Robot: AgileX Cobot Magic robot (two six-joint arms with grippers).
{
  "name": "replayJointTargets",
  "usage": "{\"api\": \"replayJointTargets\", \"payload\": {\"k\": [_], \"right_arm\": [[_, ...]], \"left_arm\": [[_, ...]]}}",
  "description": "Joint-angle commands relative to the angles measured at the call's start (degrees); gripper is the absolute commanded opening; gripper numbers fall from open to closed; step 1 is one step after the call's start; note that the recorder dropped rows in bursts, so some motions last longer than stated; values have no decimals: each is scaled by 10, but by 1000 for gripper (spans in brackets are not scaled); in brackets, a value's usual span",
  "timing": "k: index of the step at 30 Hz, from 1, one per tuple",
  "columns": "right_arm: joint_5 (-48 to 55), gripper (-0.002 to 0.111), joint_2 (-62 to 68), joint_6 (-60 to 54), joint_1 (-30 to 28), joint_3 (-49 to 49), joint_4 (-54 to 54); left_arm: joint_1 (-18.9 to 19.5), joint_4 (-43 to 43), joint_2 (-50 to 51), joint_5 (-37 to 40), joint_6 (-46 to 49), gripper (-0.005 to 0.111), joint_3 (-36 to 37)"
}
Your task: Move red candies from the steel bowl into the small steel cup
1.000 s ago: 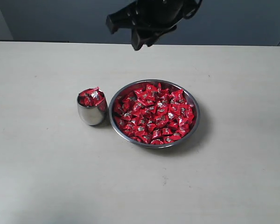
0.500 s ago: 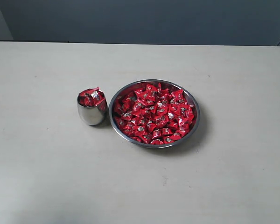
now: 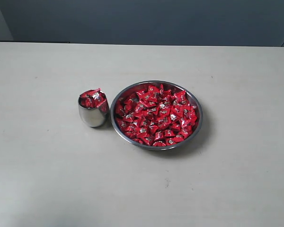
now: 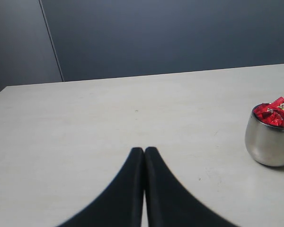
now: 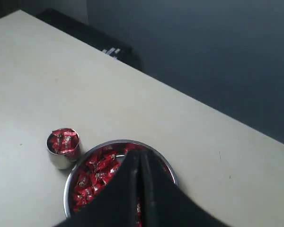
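The steel bowl (image 3: 156, 82), filled with red candies (image 3: 156, 116), was seen just beside the brimful small steel cup (image 3: 92, 119). The right gripper (image 5: 139, 156) and left gripper (image 4: 144, 151) were pressed together, empty. Any further candy would best be lowered gently onto the heap.

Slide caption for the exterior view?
Small steel cup heaped with red candies stands beside the candy-filled steel bowl on a table; no arm visible.

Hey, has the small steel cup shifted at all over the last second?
No. In the exterior view the small steel cup stands in the same spot, just left of the steel bowl, heaped with red candies.
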Motion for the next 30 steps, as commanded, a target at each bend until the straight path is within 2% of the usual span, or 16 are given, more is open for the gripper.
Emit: {"api": "replayJointTargets", "payload": {"k": [1, 4, 13, 24, 30], "right_arm": [[-90, -1, -89, -1, -2, 102, -9], [-125, -1, -126, 0, -2, 144, -9], [-85, -1, -150, 2, -2, 150, 62], [-39, -1, -147, 3, -2, 150, 47], [-86, -1, -147, 3, -2, 200, 34]], "left_arm": [[1, 1, -3, -1, -1, 0, -5], [1, 1, -3, -1, -1, 0, -5], [1, 1, -3, -1, -1, 0, -5], [1, 1, -3, -1, -1, 0, -5], [1, 1, -3, -1, -1, 0, -5]]}}
